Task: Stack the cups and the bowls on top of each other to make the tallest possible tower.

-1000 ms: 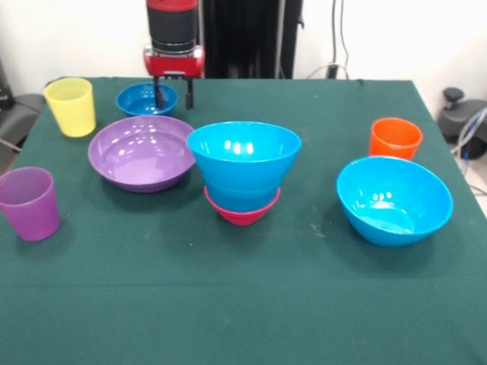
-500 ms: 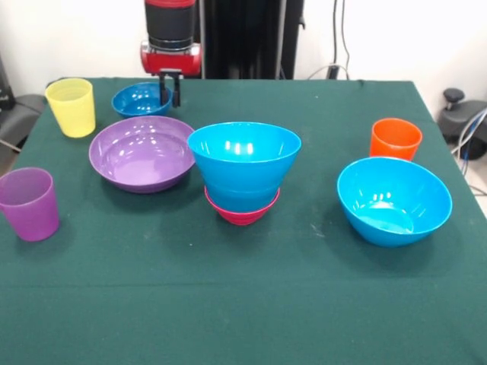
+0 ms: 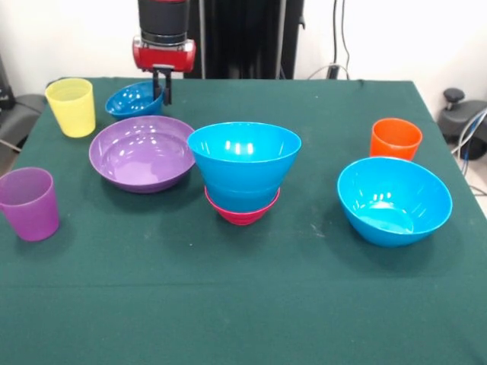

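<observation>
My gripper (image 3: 162,87) hangs at the table's far left, shut on the right rim of a small dark-blue bowl (image 3: 131,99), which tilts with that rim raised. In the middle stands the tower: a medium blue bowl (image 3: 243,161) set in a small magenta bowl (image 3: 242,212). A wide purple bowl (image 3: 141,152) lies just in front of the held bowl. A large blue bowl (image 3: 394,199) sits at the right. The yellow cup (image 3: 71,106), purple cup (image 3: 29,202) and orange cup (image 3: 396,138) stand upright and apart.
A green cloth (image 3: 243,304) covers the table, with its far edge just behind the gripper. A dark chair (image 3: 19,110) stands off the left edge, and cables and grey equipment (image 3: 464,114) off the right.
The fingers closed on the small blue bowl's rim. The gripper then rose and shifted left, tipping the bowl up on its right side.
</observation>
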You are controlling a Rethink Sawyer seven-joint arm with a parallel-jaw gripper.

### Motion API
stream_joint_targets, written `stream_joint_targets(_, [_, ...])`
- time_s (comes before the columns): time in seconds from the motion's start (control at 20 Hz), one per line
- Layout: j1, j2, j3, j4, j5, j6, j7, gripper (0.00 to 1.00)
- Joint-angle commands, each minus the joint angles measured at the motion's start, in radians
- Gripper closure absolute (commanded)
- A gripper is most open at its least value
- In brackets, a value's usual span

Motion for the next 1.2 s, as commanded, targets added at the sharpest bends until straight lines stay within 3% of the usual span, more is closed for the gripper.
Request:
stream_joint_targets(0.05, [-0.034, -0.017, 0.120, 0.002, -0.018, 0.056, -0.070, 1.00])
stream_joint_targets(0.25, [-0.077, -0.155, 0.169, 0.134, 0.034, 0.095, -0.091, 1.00])
stream_joint_targets(0.5, [-0.208, -0.370, 0.316, 0.311, 0.175, 0.207, -0.207, 1.00])
stream_joint_targets(0.65, [-0.264, -0.451, 0.394, 0.380, 0.247, 0.240, -0.247, 1.00])
stream_joint_targets(1.1, [-0.282, -0.617, 0.535, 0.479, 0.427, 0.312, -0.229, 1.00])
stream_joint_targets(1.2, [-0.267, -0.631, 0.543, 0.488, 0.436, 0.309, -0.201, 1.00])
